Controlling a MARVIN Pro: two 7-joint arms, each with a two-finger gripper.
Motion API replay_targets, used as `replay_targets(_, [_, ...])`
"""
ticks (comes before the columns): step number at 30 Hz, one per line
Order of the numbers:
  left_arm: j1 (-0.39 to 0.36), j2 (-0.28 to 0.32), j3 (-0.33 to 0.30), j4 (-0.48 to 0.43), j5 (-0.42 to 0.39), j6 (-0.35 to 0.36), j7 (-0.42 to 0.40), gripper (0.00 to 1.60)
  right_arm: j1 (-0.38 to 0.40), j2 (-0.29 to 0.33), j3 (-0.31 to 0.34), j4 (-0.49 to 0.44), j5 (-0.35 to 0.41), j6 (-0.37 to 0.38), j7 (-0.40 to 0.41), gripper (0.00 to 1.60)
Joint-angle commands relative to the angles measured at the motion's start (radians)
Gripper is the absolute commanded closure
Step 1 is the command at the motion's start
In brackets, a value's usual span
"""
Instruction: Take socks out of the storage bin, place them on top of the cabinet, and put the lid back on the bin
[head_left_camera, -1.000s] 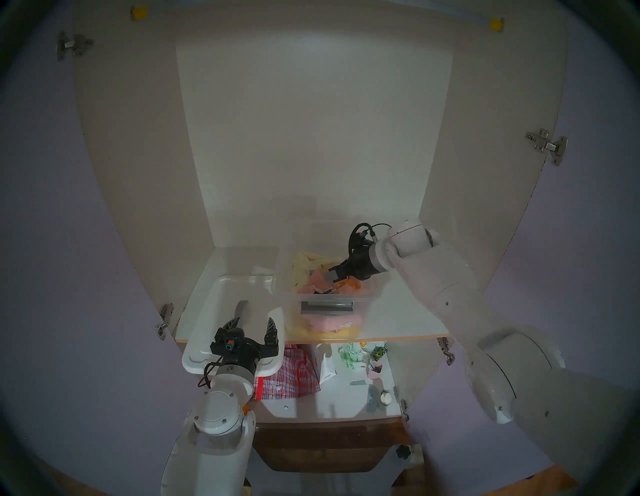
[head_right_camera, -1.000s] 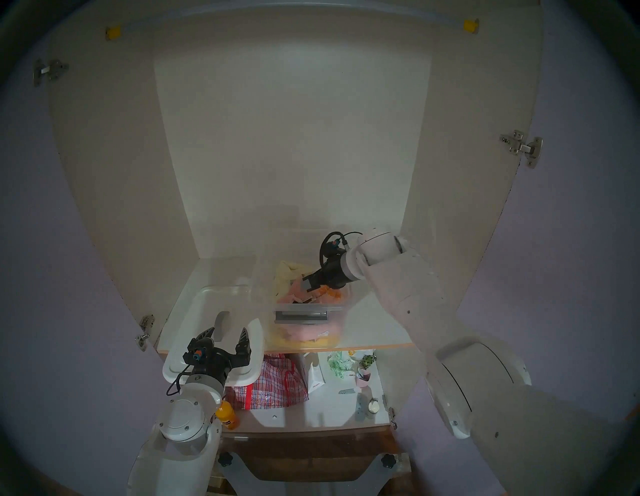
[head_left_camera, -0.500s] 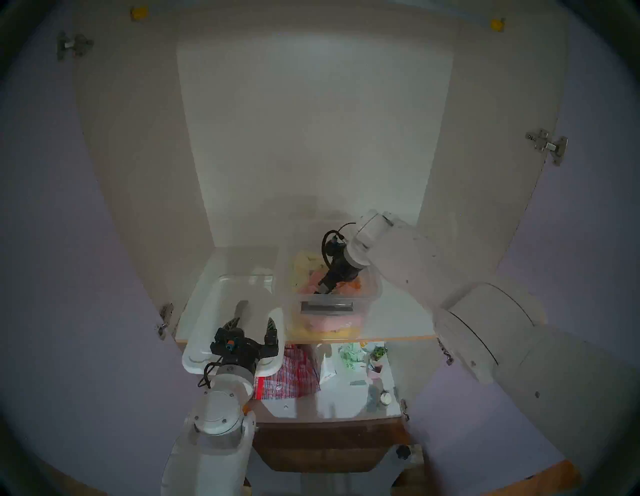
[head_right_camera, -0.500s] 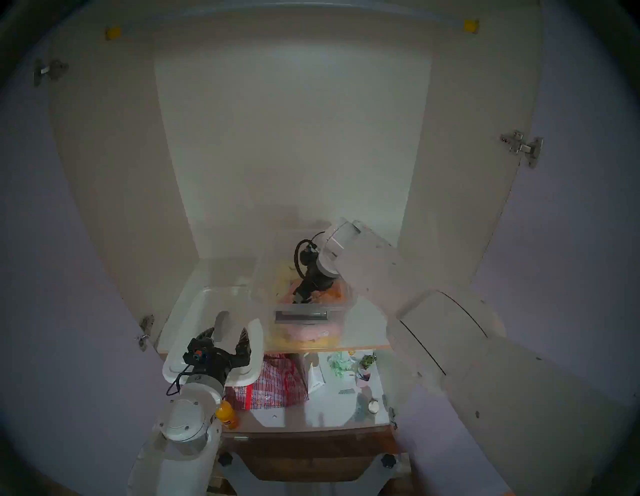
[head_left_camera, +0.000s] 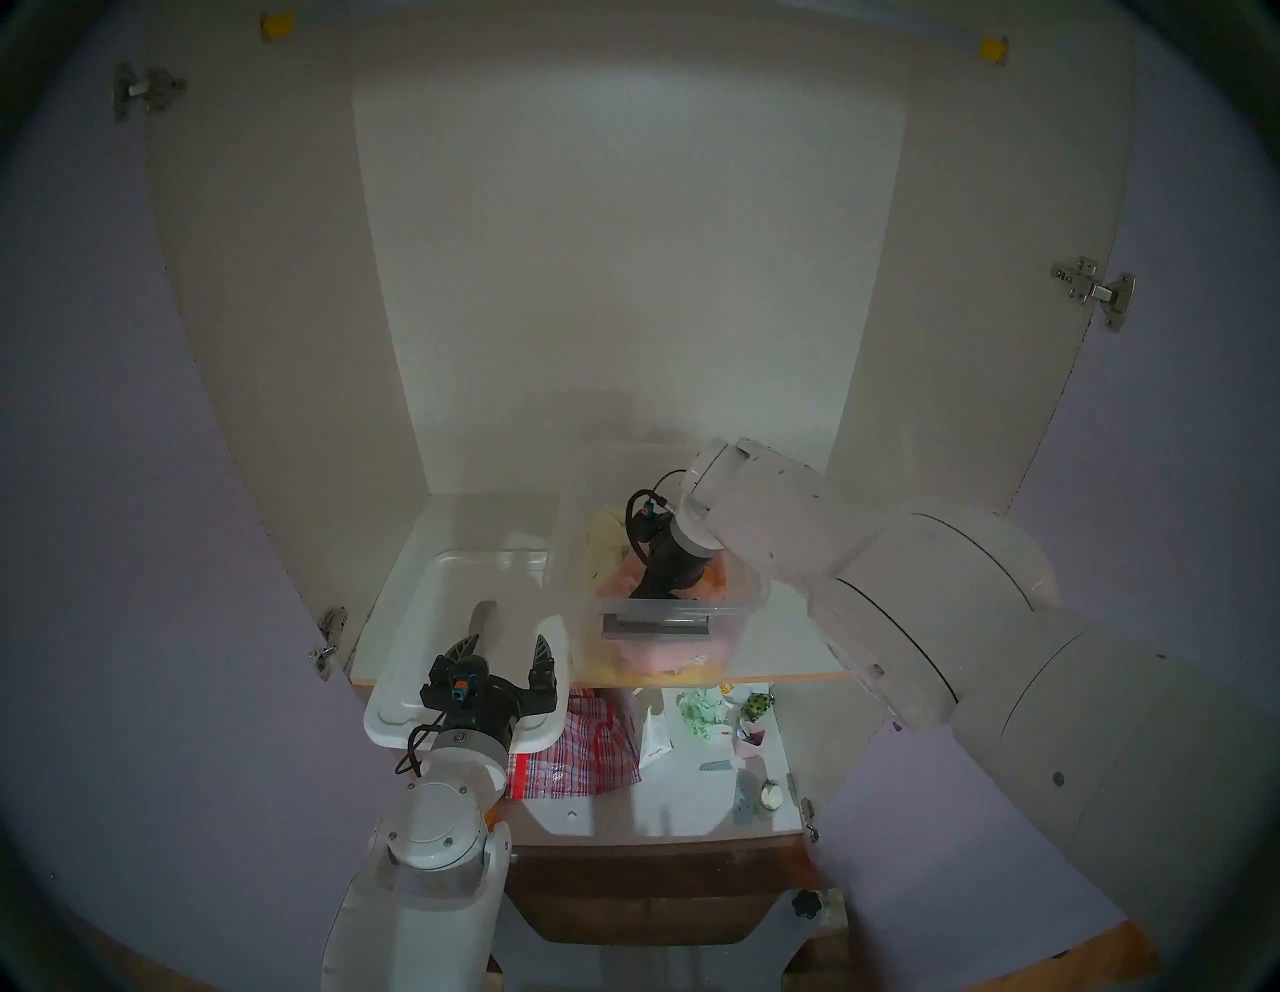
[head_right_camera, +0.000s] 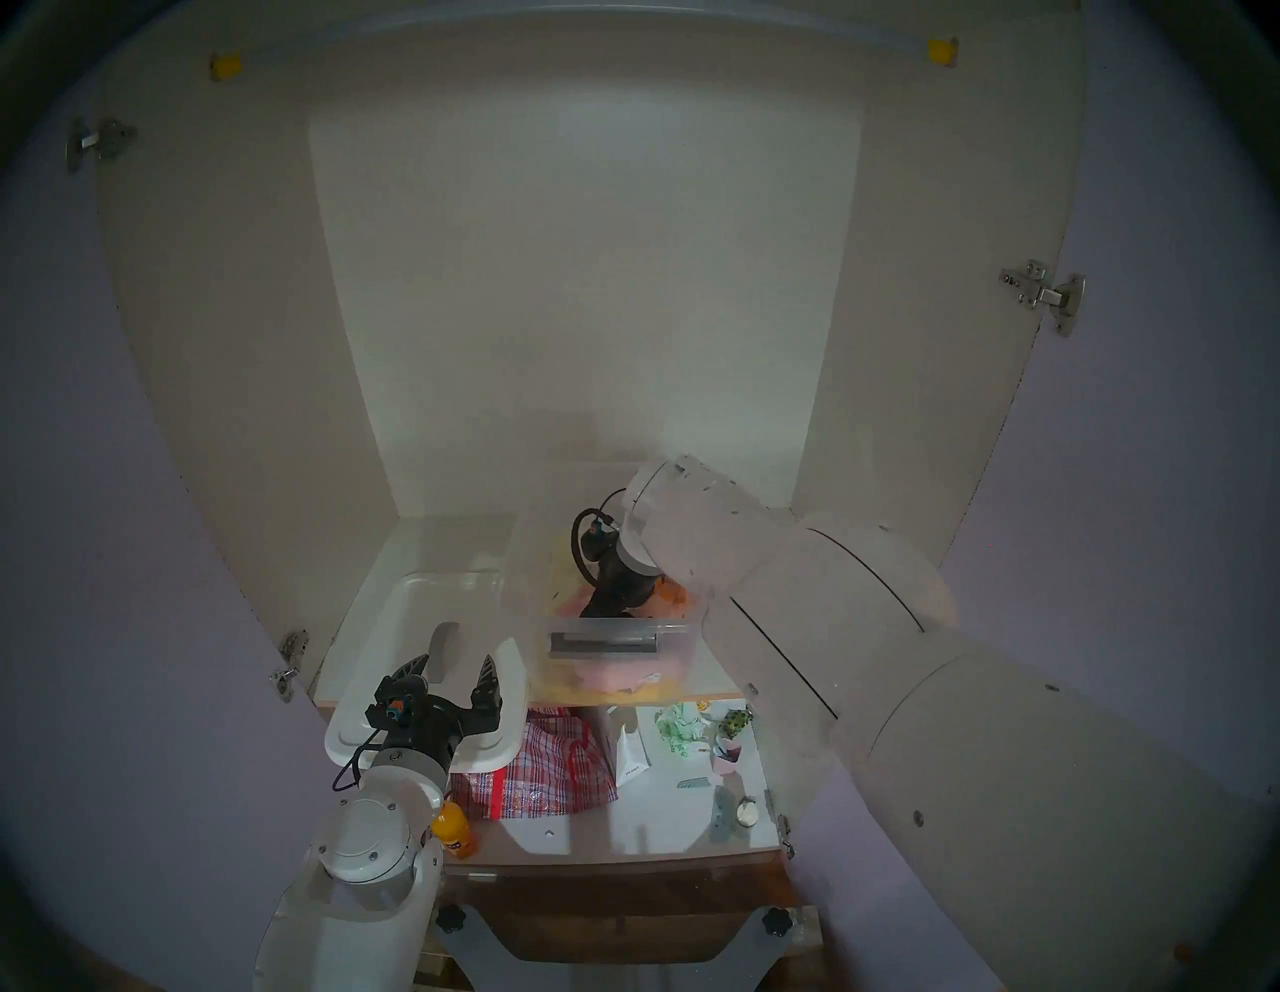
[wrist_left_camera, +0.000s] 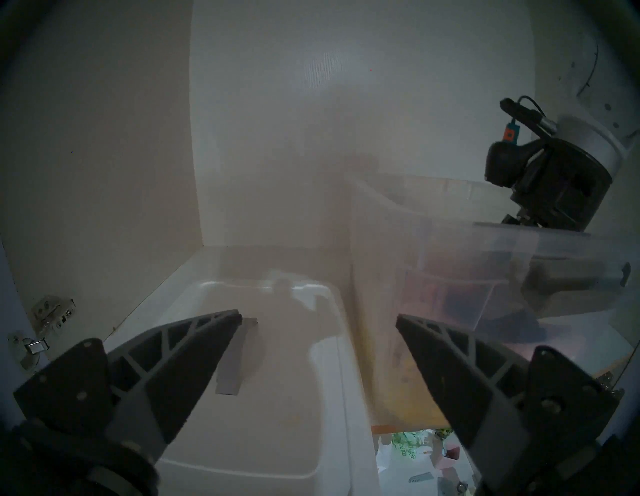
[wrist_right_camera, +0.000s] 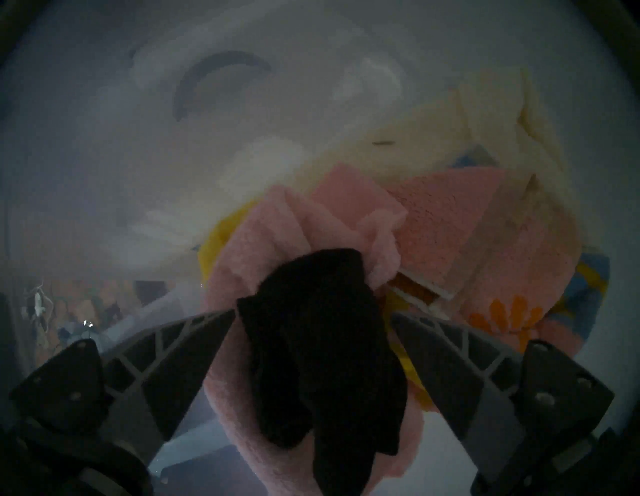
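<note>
The clear storage bin stands open on the right of the cabinet's upper shelf, with pastel cloths inside. My right gripper points down into it. It is open, and its fingers straddle the black socks, which lie on a pink cloth. In the head views the right gripper's fingertips are hidden behind the bin's front rim. The white lid lies left of the bin and overhangs the shelf's front edge. My left gripper is open and empty just above the lid, by its grey bar handle.
The lower shelf holds a red checked bag, a white paper bag, a pink cup and small items. An orange bottle stands by my left arm. Lilac doors stand open on both sides. My right arm spans the shelf's right side.
My right arm has swung in from the right. Its wrist has turned from sideways to pointing down, and the gripper has sunk lower into the bin. The left arm has not moved.
</note>
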Motion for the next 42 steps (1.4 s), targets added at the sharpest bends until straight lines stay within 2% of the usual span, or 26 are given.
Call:
replay_targets(1, [-0.009, 0.0, 0.003, -0.026, -0.002, -0.007, -0.004, 0.0, 0.041, 0.03, 0.037, -0.031, 0.031, 0.021, -0.042, 0.0])
replay_targets(5, [-0.009, 0.0, 0.003, -0.025, -0.002, -0.007, -0.004, 0.0, 0.057, 0.045, 0.057, -0.036, 0.019, 0.013, -0.056, 0.0])
replay_targets(7, [-0.009, 0.0, 0.003, -0.026, -0.002, -0.007, -0.004, 0.0, 0.055, 0.047, 0.056, -0.031, 0.016, 0.011, -0.034, 0.0])
replay_targets(11, [-0.009, 0.0, 0.003, -0.026, -0.002, -0.007, -0.004, 0.0, 0.03, 0.049, 0.071, -0.028, 0.03, 0.0, -0.012, 0.0])
replay_targets(18, [-0.009, 0.0, 0.003, -0.026, -0.002, -0.007, -0.004, 0.0, 0.002, 0.045, 0.076, -0.034, 0.026, -0.006, -0.036, 0.0])
replay_targets(27, [-0.01, 0.0, 0.003, -0.024, -0.001, -0.007, -0.003, 0.0, -0.05, 0.052, 0.117, -0.045, 0.044, -0.044, -0.084, 0.0])
replay_targets(34, [-0.011, 0.0, 0.003, -0.022, -0.001, -0.007, -0.002, 0.0, -0.058, 0.044, 0.147, -0.071, 0.057, -0.083, -0.191, 0.0])
replay_targets(42, [-0.011, 0.0, 0.003, -0.022, -0.001, -0.007, -0.001, 0.0, -0.095, 0.032, 0.147, -0.069, 0.043, -0.127, -0.246, 0.0])
